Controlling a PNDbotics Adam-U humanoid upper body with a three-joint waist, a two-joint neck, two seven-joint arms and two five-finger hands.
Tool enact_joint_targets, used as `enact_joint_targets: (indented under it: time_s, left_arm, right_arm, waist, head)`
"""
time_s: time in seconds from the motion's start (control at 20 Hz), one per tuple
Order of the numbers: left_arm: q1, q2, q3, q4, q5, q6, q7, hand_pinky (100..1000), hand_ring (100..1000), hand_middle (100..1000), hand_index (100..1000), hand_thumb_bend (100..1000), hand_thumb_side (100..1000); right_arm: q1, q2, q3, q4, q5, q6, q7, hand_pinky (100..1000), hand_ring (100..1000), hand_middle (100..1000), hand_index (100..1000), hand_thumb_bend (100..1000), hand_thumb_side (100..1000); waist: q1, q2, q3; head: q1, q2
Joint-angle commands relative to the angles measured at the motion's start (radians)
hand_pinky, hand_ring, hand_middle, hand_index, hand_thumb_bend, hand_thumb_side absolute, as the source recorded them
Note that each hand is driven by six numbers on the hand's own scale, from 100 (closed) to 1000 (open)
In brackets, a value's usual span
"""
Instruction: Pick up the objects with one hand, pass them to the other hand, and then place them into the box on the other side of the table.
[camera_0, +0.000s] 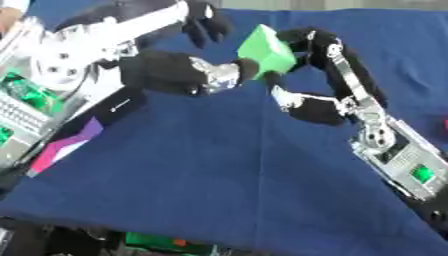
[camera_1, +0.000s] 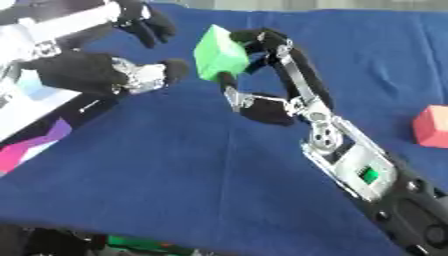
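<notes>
Green block (camera_1: 217, 53) held above the blue table (camera_0: 219, 165), pinched in right hand (camera_1: 262, 75) fingers (camera_1: 254, 36). Left hand (camera_0: 171, 72) just beside it, fingers spread wide, not closed on it. Release too early: likely drop, short of the box (camera_0: 35, 115) at left.

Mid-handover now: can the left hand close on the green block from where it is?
No, it must move nearer first. The left hand is open right beside the green block, which the right hand holds above the blue cloth; nothing shows between them.
</notes>
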Motion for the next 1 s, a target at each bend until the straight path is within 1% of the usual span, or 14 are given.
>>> enact_joint_targets:
  time_s: [0.05,0.4,0.55,0.7,1.0]
  left_arm:
    - [-0.015,-0.005,0.005,0.006,-0.031,-0.014,-0.009,949,783,757,851,483,679]
    - [-0.015,-0.027,-0.001,0.051,-0.082,-0.052,0.011,953,792,762,854,541,644]
    - [-0.015,-0.036,-0.003,0.062,-0.104,-0.063,0.025,951,794,764,857,549,636]
    - [-0.014,-0.044,-0.002,0.075,-0.138,-0.059,0.053,950,795,765,857,552,619]
    - [-0.014,-0.056,-0.009,0.092,-0.162,-0.050,0.078,950,795,765,858,545,634]
  right_arm:
    - [-0.016,-0.009,0.004,-0.013,0.009,-0.010,0.004,595,730,504,560,100,100]
    - [-0.017,-0.009,0.023,-0.013,0.013,-0.027,0.020,595,729,504,560,100,100]
    - [-0.019,-0.007,0.028,-0.013,0.017,-0.031,0.024,594,728,504,560,100,100]
    - [-0.019,-0.005,0.032,-0.013,0.019,-0.034,0.024,592,727,503,559,100,100]
    - [-0.022,-0.003,0.038,-0.013,0.018,-0.035,0.017,581,722,499,555,100,100]
  waist:
    - [0.000,-0.013,0.000]
    - [0.000,-0.009,-0.001]
    - [-0.001,-0.008,-0.002]
    - [-0.001,-0.008,-0.002]
    - [-0.001,-0.007,-0.002]
  head:
    - [0.004,-0.001]
    - [0.002,-0.002]
    - [0.002,-0.004]
    - [0.002,-0.006]
    - [-0.001,-0.009]
